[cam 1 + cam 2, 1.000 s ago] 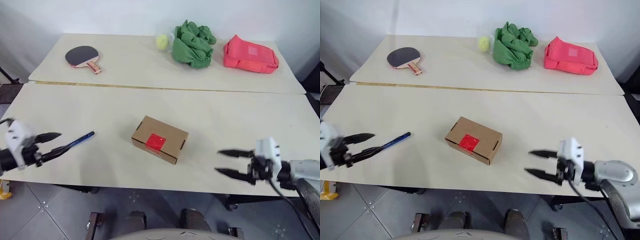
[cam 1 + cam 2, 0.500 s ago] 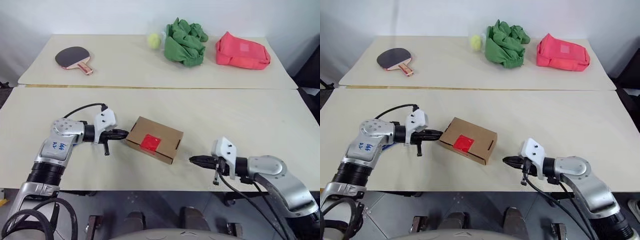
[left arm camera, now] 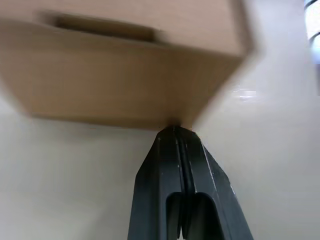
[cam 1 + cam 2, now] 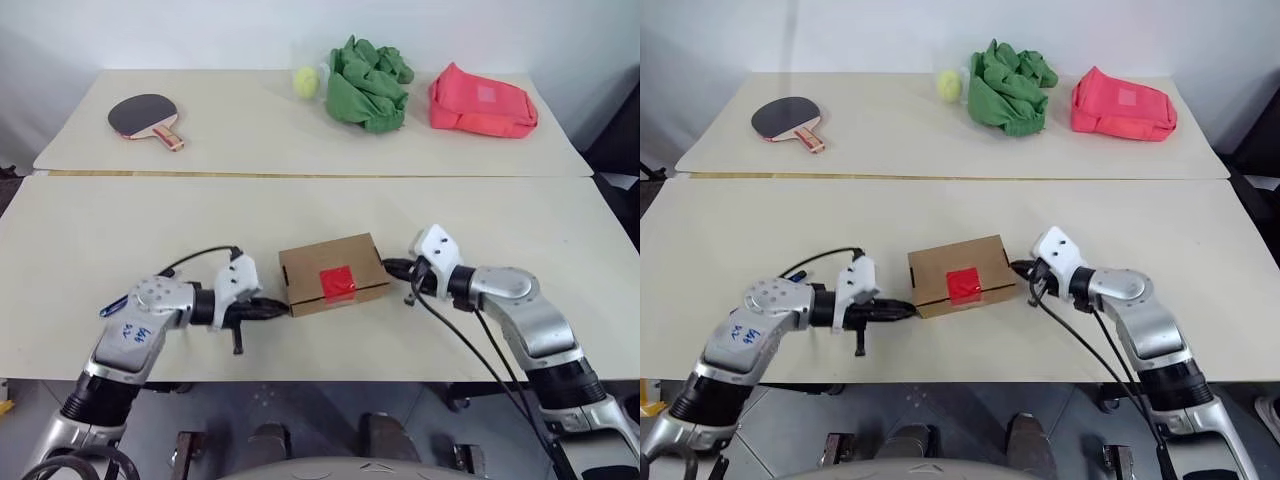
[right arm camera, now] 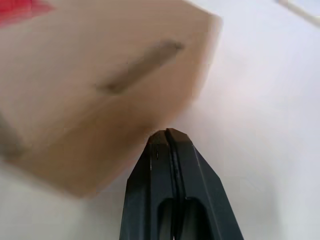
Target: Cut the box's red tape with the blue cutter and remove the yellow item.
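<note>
The box (image 4: 333,287) is seen lying on the near bench (image 4: 520,225), red tape (image 4: 337,284) on its upper face. Left claw (image 4: 282,307), fingers pressed together and empty, is placed against the box's left end. Right claw (image 4: 385,267), likewise closed and empty, is placed against the right end. A blue cutter (image 4: 112,306) tip is glimpsed behind the left arm.

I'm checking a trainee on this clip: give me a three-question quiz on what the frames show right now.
1. True or false: both grippers are shut.
2. What colour is the tape on the box?
3. Where is the left gripper? A) at the box's end B) by the paddle C) on the pouch

Key: 1 true: the left gripper and the right gripper sit at opposite ends of the box. 2 red tape. 3 A.
</note>
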### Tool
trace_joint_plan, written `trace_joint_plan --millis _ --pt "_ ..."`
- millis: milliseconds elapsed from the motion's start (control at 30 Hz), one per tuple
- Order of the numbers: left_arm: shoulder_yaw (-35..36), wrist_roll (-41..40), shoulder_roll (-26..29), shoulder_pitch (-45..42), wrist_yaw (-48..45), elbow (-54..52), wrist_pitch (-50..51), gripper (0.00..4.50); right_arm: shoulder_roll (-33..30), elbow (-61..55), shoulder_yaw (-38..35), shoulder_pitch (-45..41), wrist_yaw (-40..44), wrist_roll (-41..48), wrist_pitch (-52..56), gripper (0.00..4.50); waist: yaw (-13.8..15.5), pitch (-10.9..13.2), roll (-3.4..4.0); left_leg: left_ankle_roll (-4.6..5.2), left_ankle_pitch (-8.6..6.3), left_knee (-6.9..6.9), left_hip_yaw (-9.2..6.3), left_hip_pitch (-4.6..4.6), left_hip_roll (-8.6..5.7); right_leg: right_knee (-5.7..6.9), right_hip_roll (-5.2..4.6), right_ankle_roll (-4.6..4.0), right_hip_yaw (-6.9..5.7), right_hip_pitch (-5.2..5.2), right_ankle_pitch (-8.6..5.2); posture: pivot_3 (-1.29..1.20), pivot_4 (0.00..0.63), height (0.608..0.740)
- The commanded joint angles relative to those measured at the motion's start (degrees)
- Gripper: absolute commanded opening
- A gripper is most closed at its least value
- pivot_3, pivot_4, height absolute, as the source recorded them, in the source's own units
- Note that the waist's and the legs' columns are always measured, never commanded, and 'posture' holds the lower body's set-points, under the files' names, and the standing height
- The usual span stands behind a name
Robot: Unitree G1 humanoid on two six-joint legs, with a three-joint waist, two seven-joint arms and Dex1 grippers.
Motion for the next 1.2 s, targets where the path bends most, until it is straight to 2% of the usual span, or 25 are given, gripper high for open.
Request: trace_joint_plan --millis 33,133,200,267,367,467,633,733,900,1000,1200 --pt "7.4 -3.9 3.3 0.9 0.7 -5.6 1.8 0.01 -2.8 5.1 -4.4 -2.6 0.6 -1.1 -7.0 0.0 0.1 0.0 0.01 -0.01 0.0 0.0 0.01 -0.02 0.0 0.01 0.0 0.0 0.01 -0.03 0.0 0.0 0.15 0.74" --pt "14.4 -9.0 5.8 -2.7 -0.3 -2.7 3.9 0.01 -7.4 3.9 -6.9 -0.9 6.4 2.1 -3.7 0.0 0.5 0.0 0.04 -0.01 0.01 0.06 0.01 -0.06 -0.01 -0.03 -0.01 0.0 -0.01 -0.02 0.0 0.0 0.15 0.74" --pt "15.8 -10.9 7.2 -6.8 -1.5 1.5 4.9 0.01 -11.1 -0.8 -7.0 2.7 12.5 6.1 2.8 0.0 1.1 0.0 0.04 0.0 0.0 0.08 0.01 -0.07 0.0 -0.04 0.0 0.0 -0.03 0.02 0.0 0.0 0.15 0.74" --pt "13.8 -8.8 7.6 -12.4 -1.8 7.7 2.4 0.01 -14.9 -8.0 -6.9 7.4 18.1 11.0 9.3 0.0 1.7 0.0 0.04 0.01 -0.01 0.06 0.0 -0.07 0.0 -0.05 0.0 0.0 -0.05 0.04 0.0 0.0 0.15 0.74" --pt "6.3 -2.0 4.2 -22.0 -1.6 20.9 -4.6 0.01 -20.2 -20.6 -6.4 14.5 23.1 18.6 20.2 0.0 2.0 0.0 0.07 0.04 -0.02 0.11 0.02 -0.08 -0.05 -0.05 -0.02 0.01 -0.07 0.06 0.01 0.0 0.15 0.74" --pt "0.0 4.2 -0.3 -27.8 -1.8 32.5 -12.2 0.01 -19.6 -27.1 -5.8 16.4 21.1 21.8 25.8 0.0 1.5 0.0 0.06 0.09 -0.05 0.26 0.08 -0.07 -0.08 -0.04 -0.02 0.1 -0.02 0.11 0.06 0.0 0.15 0.74" --pt "-5.6 8.7 -7.4 -33.7 -4.4 45.5 -20.8 0.01 -8.2 -28.5 -2.7 12.5 6.1 17.5 29.0 0.0 1.0 0.1 -0.25 0.1 -0.05 0.38 0.18 -0.13 -0.02 0.04 0.02 0.12 0.02 -0.03 0.1 0.0 0.15 0.74" --pt "-7.1 7.6 -7.6 -31.9 -9.6 42.4 -19.3 0.01 -3.1 -25.3 -1.9 9.2 0.0 14.2 28.0 0.0 0.8 0.1 -0.24 0.1 -0.05 0.42 0.17 -0.28 -0.04 0.04 0.0 0.12 0.03 -0.15 0.1 0.0 0.15 0.74" --pt "-6.7 6.2 -6.8 -26.7 -10.9 33.0 -12.7 0.01 -0.6 -21.5 -1.7 6.3 -2.2 12.2 26.5 0.0 0.8 0.1 -0.24 0.1 -0.06 0.41 0.1 -0.31 -0.06 0.02 -0.02 0.12 0.0 -0.14 0.1 0.0 0.15 0.74" --pt "-5.8 5.6 -7.7 -20.7 -6.0 23.3 -6.6 0.01 -0.5 -15.7 0.3 3.0 0.0 9.3 21.7 0.0 0.8 0.1 -0.24 0.11 -0.06 0.45 0.09 -0.31 -0.07 0.03 -0.03 0.12 0.01 -0.13 0.1 0.0 0.15 0.74" --pt "-4.9 4.2 -10.9 -14.7 2.2 10.5 2.6 0.01 2.1 -5.5 2.3 -3.3 3.0 6.2 14.6 0.0 0.5 0.1 -0.24 0.12 -0.07 0.54 0.09 -0.31 -0.07 0.06 -0.03 0.14 0.03 -0.1 0.11 0.0 0.15 0.74"
